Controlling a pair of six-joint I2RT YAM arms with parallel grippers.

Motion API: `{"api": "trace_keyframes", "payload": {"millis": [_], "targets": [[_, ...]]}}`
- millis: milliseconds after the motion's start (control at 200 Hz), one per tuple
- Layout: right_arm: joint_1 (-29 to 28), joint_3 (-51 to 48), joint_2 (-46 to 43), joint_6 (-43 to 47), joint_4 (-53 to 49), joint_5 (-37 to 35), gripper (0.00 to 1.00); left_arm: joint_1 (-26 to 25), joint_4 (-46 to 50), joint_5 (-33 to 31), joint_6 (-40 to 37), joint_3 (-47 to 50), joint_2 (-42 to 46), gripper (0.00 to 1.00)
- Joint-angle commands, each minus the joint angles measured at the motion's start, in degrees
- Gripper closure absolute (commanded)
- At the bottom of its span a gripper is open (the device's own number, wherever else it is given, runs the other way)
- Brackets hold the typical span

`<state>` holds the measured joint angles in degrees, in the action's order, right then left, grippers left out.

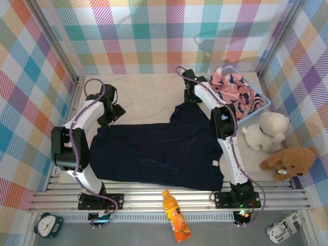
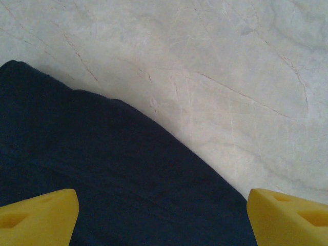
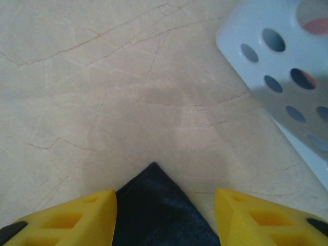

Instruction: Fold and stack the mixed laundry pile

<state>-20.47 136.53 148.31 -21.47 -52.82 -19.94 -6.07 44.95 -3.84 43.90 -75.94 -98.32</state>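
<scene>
Navy trousers (image 1: 159,151) spread flat on counter (image 1: 148,88), between both arms. Pink printed garment (image 1: 233,91) bunched inside light blue basket (image 1: 265,102), far right corner. Left hand (image 2: 161,225) spread wide above trousers' far left edge, holding nothing. Right hand (image 3: 164,215) partly open, astride pointed far corner of trousers, near basket; gap beside cloth, no pinch. White teddy (image 1: 266,130) and brown teddy (image 1: 289,161) right of trousers.

Light was bright and even, no glare. A faint shadow lay on the table (image 3: 195,138) just ahead of the right claw (image 3: 164,207), and its fingers (image 3: 77,218) looked kinda blurry.
</scene>
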Motion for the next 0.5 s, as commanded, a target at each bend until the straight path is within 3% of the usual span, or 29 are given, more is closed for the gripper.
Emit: {"api": "trace_keyframes", "payload": {"millis": [0, 495], "targets": [[-0.3, -0.8, -5.2, 2.0, 0.7, 0.2, 0.46, 0.4, 0.7, 0.4, 0.4, 1.2, 2.9, 0.14], [-2.1, -4.5, -3.2, -1.1, 3.1, 4.1, 0.5, 0.3, 0.2, 0.3, 1.2, 3.0, 4.3, 0.15]]}}
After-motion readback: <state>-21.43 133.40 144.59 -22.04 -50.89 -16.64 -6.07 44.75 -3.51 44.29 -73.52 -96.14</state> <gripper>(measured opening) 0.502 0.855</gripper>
